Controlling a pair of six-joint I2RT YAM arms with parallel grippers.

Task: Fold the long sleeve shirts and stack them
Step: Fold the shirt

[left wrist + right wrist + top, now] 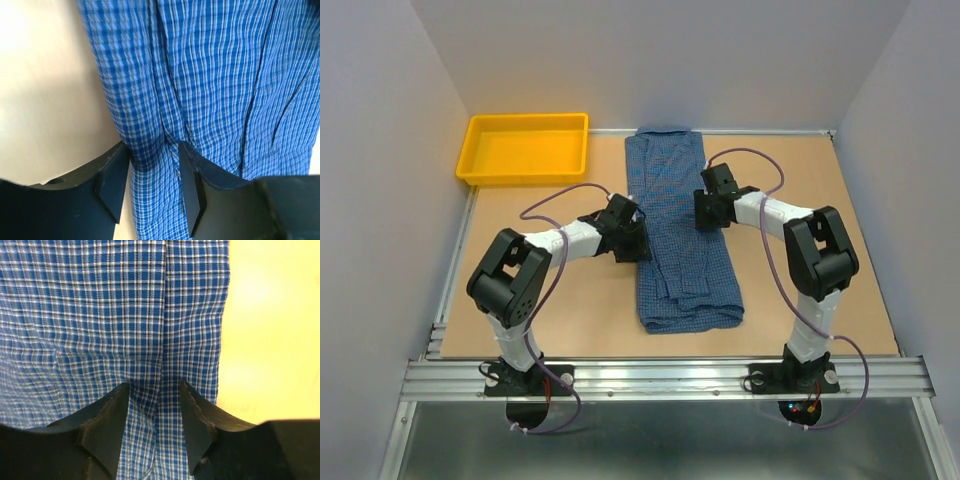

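A light brown desk (860, 190) fills the middle of the frame, between plain pale grey walls (660, 60). A yellow tray (525, 150) stands at upper left. A silver metal rail (660, 378) crosses the bottom. Light is even.

Shirt (676, 262) lies lengthwise on the table (570, 310), tray (525, 119) at the far-left corner.
Left gripper (639, 236) straddles its left edge, right gripper (705, 211) its right edge.

We see a soft, matt woven-cloth shirt (677, 255) on a matt, wood-toned table (570, 310). At ten o'clock sits a smooth, glossy plastic tray (525, 150); a ribbed metal rail (670, 373) edges six o'clock.
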